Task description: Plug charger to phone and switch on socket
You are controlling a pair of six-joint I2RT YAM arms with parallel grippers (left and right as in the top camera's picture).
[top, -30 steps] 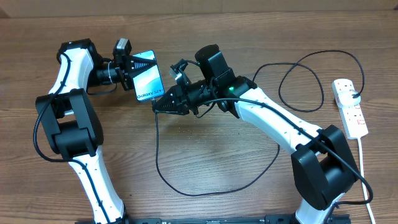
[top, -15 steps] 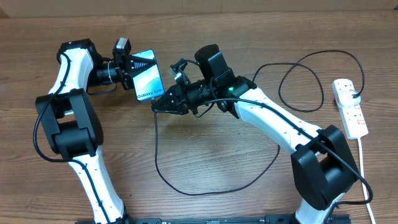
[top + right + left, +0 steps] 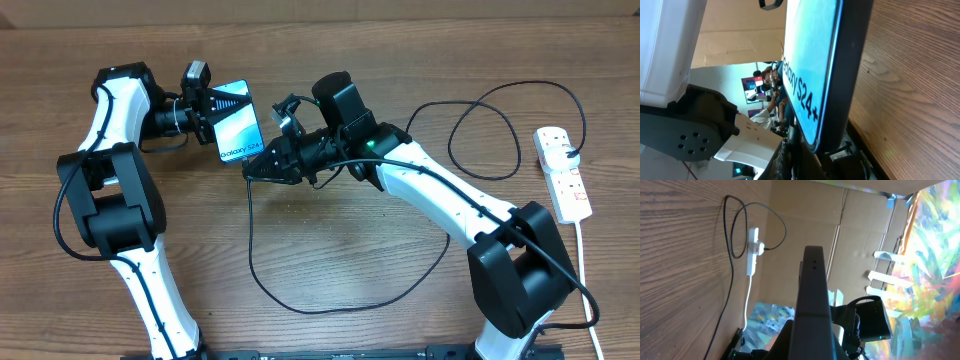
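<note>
Presently: phone raised off the bench, clamped in left tool. Right tool closed on charger plug end, at the phone's lower edge; seating not discernible. Socket far right; switching apparently outstanding.

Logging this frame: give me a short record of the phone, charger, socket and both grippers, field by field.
phone: raised off the table, tilted, held by the left gripper
left gripper: shut on the phone
right gripper: shut on the charger's plug end, at the phone's "Galaxy" end
charger: cable loops over the table to the socket
plugged into phone: cannot tell
socket: near the table's right edge, white plug in it; switches too small to read
</note>
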